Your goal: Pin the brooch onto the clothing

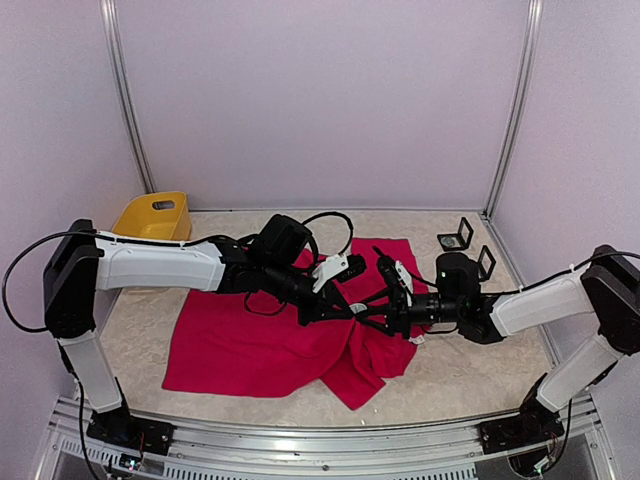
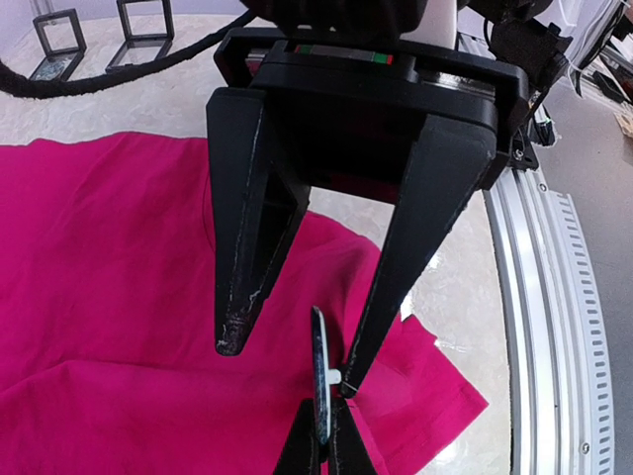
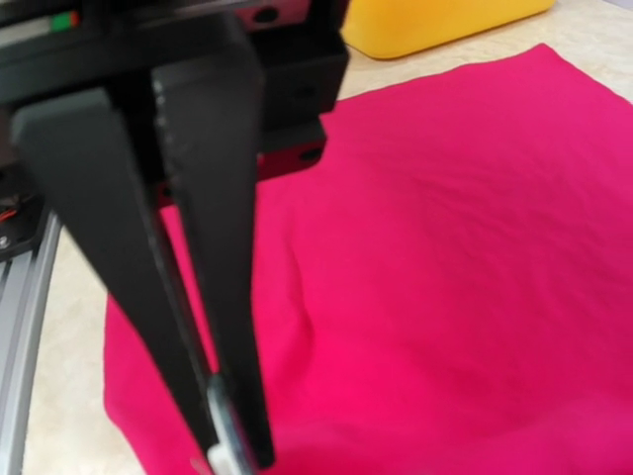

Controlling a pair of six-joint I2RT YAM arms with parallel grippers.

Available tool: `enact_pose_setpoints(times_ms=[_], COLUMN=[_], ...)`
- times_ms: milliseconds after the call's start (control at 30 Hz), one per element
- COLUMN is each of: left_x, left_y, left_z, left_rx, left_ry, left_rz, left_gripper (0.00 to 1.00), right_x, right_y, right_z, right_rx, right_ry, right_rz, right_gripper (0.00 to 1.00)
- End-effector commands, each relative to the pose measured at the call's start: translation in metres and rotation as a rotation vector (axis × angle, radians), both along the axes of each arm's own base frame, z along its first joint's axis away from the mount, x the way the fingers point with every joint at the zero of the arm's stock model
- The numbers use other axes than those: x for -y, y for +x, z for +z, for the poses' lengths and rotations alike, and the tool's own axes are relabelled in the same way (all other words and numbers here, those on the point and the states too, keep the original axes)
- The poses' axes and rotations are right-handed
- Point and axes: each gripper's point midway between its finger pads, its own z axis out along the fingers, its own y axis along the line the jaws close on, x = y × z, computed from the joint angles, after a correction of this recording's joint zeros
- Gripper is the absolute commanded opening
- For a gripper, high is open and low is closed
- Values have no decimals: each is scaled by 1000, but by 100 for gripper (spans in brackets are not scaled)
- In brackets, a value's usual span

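Note:
The clothing (image 1: 250, 345) is a crimson-pink T-shirt spread across the table, filling the left wrist view (image 2: 109, 257) and the right wrist view (image 3: 455, 247). My left gripper (image 2: 331, 440) is shut on the brooch (image 2: 319, 371), a thin dark disc seen edge-on with a white clasp on its back, held just above the fabric. My right gripper (image 2: 288, 366) faces it with its jaws apart; one fingertip (image 2: 348, 381) touches the clasp. From above, both grippers meet over the shirt's middle around the brooch (image 1: 358, 308). The right wrist view shows the left gripper (image 3: 229, 450) pinching the brooch (image 3: 220, 421).
A yellow tub (image 1: 155, 215) stands at the back left beyond the shirt. Two small black frame stands (image 1: 457, 238) sit at the back right. The aluminium rail (image 2: 554, 327) runs along the table's near edge. A black cable loops above the left arm.

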Motion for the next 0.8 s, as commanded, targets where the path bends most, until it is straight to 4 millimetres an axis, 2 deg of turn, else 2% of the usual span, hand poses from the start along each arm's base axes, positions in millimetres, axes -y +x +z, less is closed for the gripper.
enact_pose_setpoints(times_ms=[0,633,767], left_x=[6,9,9], left_y=[-11,-18,-19], left_z=[0,-3,-4], left_rx=[-17,2,1], left_ry=[-1,13,15], left_rz=[-49,-77,-79], left_gripper=[0,0,0], right_x=[-1,-1,1], right_y=[20,39,42], right_z=[16,6,4], right_rx=[4,-36,-45], right_ry=[28,-35,-40], right_rz=[-89,-168,-189], right_gripper=[37,40,37])
